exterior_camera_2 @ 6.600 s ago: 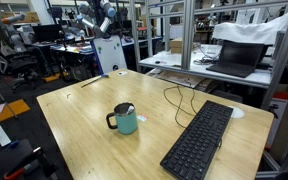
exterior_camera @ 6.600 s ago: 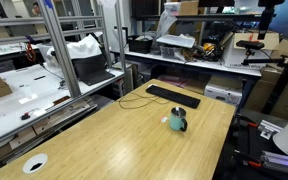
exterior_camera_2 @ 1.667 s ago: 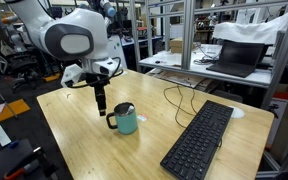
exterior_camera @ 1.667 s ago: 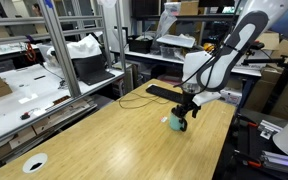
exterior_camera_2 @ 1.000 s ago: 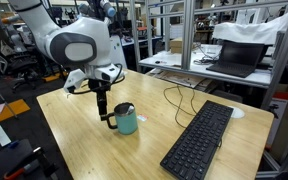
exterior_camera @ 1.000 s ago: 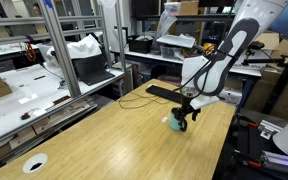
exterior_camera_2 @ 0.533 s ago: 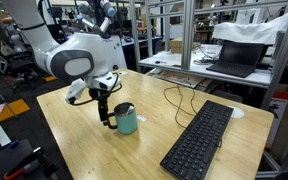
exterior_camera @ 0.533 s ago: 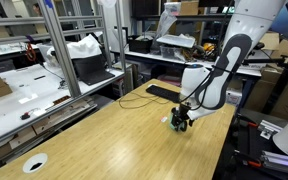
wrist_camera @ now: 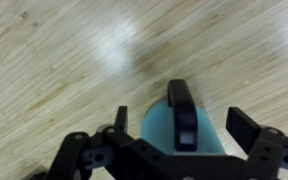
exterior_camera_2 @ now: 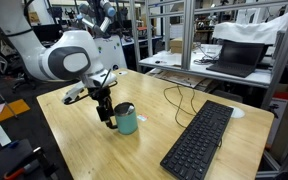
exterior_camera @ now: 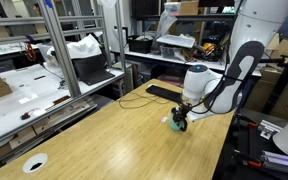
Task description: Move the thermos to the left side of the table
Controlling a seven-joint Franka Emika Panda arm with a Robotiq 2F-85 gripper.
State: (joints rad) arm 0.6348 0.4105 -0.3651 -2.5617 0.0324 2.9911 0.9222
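On the table [exterior_camera_2: 79, 145], at nine o'clock from the keyboard [exterior_camera_2: 199, 140] in an exterior view, stood the thermos [exterior_camera_2: 127, 121]. The grasp appeared underway: the gripper [wrist_camera: 181, 122] hung low, jaws apart, straddling the thermos and clamping nothing. Closing, lifting and carrying leftward likely remained.

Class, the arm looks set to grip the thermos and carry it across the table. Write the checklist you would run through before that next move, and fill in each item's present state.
1. Claw open: ok, its fingers stand apart in the wrist view.
2. Thermos between the fingers: ok, its handle sits about midway between them.
3. Thermos upright on the table: ok.
4. Fingers touching the thermos: cannot tell.
5. Keyboard apart from the thermos: ok.
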